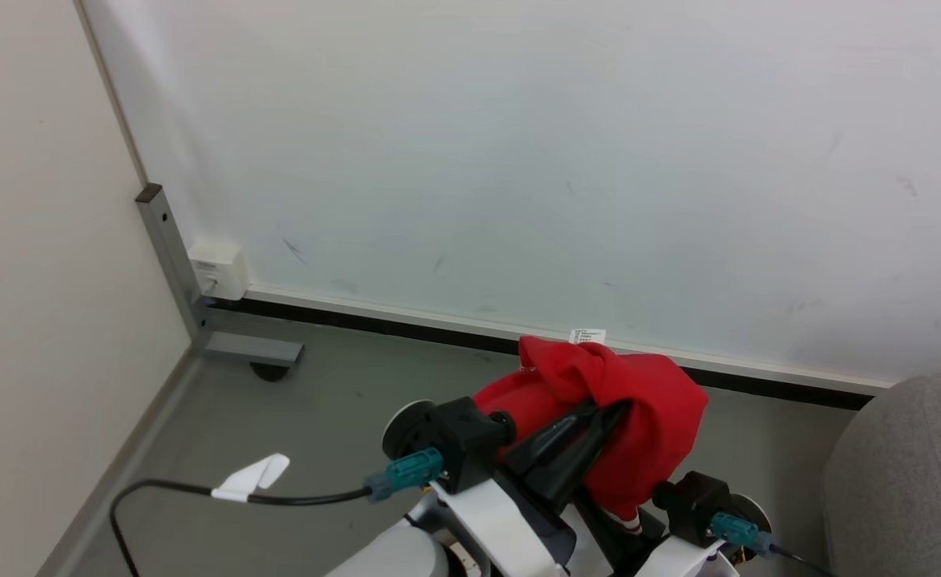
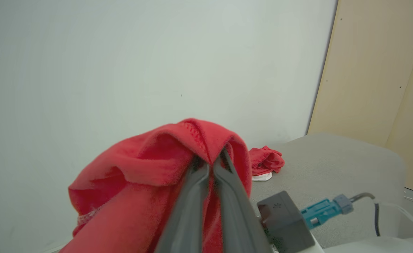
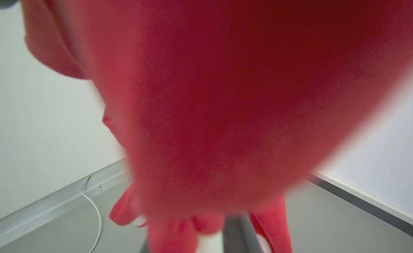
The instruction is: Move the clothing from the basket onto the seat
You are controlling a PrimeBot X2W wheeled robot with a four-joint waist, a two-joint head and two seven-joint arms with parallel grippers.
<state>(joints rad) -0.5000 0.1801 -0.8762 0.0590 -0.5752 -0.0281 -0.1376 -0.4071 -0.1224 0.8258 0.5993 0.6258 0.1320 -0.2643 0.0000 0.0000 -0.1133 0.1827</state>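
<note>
A bright red jersey [image 1: 647,417] hangs bunched in the air in front of me, above the grey floor. My left gripper [image 1: 611,417] is shut on a fold of it, and in the left wrist view its two dark fingers meet at the cloth's top [image 2: 215,158]. The jersey [image 3: 234,105] drapes over my right gripper; one grey finger [image 3: 237,233] shows under the cloth, and its jaws are hidden. The light grey sofa [image 1: 903,481] rises at the lower right. Another red jersey [image 2: 266,161] lies on the sofa [image 2: 333,165]. The basket is out of view.
A white wall with a dark baseboard [image 1: 406,324] stands close ahead. A grey metal post with a foot and caster [image 1: 254,351] and a white wall box [image 1: 218,268] stand at the left corner. A black cable with a white tag [image 1: 250,479] hangs in the air from my left wrist camera.
</note>
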